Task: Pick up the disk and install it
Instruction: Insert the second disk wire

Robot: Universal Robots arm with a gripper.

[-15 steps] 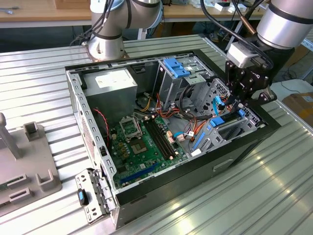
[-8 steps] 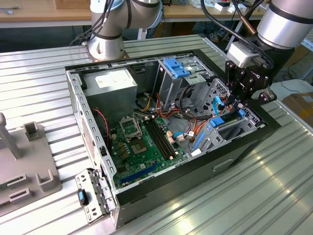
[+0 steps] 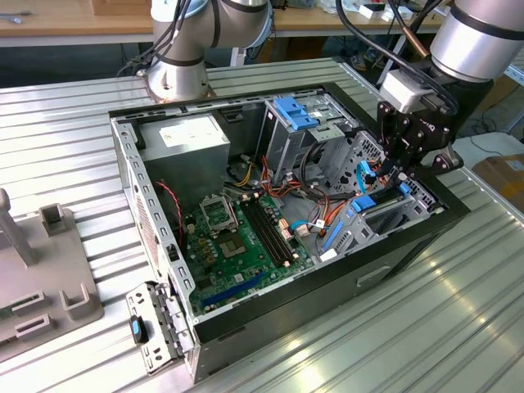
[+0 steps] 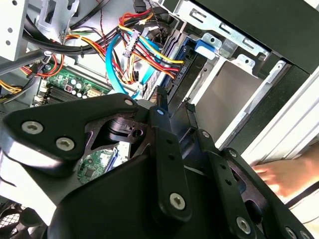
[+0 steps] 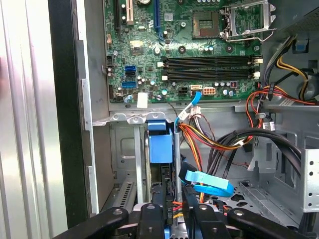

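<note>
The disk [image 3: 383,214], dark with bright blue rails, stands on edge in the drive bay at the open computer case's corner, on the exterior view's right. In the first wrist view the disk [image 5: 160,149] shows its blue tab and runs down between my fingers [image 5: 149,219]. My gripper [image 3: 399,173] hangs straight over it, part open at the disk's near end. In the second wrist view the gripper [image 4: 174,104] points into the bay, where the disk [image 4: 175,64] and its blue tab lie along the metal wall.
Bundles of coloured cables [image 3: 315,217] crowd the bay beside the motherboard [image 3: 246,233]. A grey cage with a light-blue top [image 3: 295,115] and a grey box with a white label [image 3: 184,139] stand at the case's back. A person's hand [image 4: 281,174] rests outside the case wall.
</note>
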